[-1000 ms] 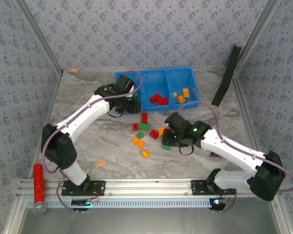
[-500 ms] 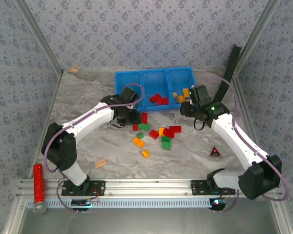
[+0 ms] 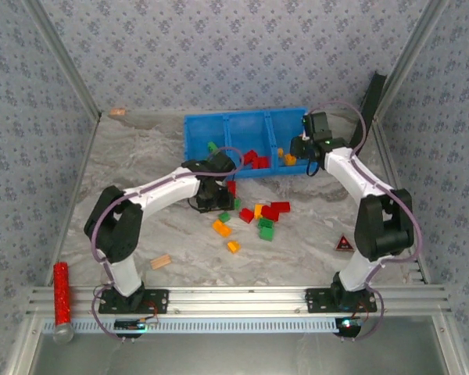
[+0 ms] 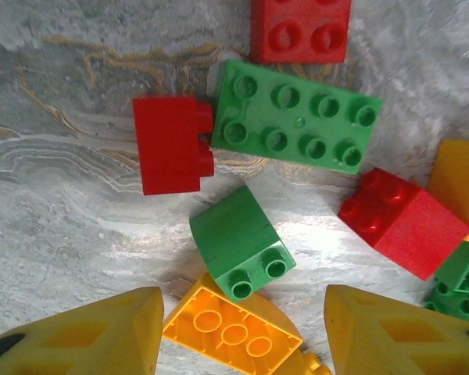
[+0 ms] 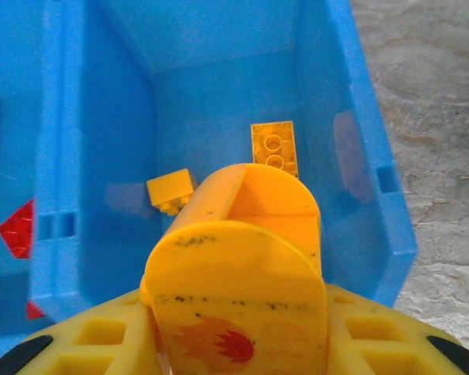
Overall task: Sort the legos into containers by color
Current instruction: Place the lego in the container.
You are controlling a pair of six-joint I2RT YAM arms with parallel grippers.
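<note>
The right gripper [image 5: 234, 348] is clamped on a big orange brick [image 5: 238, 258] with a rounded top and a flame print. It holds the brick above the right compartment of the blue tray [image 5: 379, 195]. Two smaller orange bricks [image 5: 273, 147] lie apart from each other on that compartment's floor. In the overhead view the tray sits at the far side of the tabletop [image 3: 141, 226]. It has a green brick [image 3: 212, 147] in its left compartment and red bricks [image 3: 254, 160] in the middle one.

The left gripper [image 4: 238, 336] hangs low over the loose bricks [image 3: 262, 219] on the tabletop in front of the tray. Its jaws stand apart with nothing gripped. In the gap between its fingers lies an upturned orange brick [image 4: 230, 328], and just beyond that is a small green curved brick [image 4: 238, 242]. Farther on, a red block [image 4: 170, 144] touches the end of a long green brick [image 4: 297, 117]. Another red piece [image 4: 402, 223] lies tilted to the right.

A tan wooden block [image 3: 161, 262] lies apart from the pile, toward the near left. A red glittery cylinder [image 3: 60, 293] lies by the near left rail.
</note>
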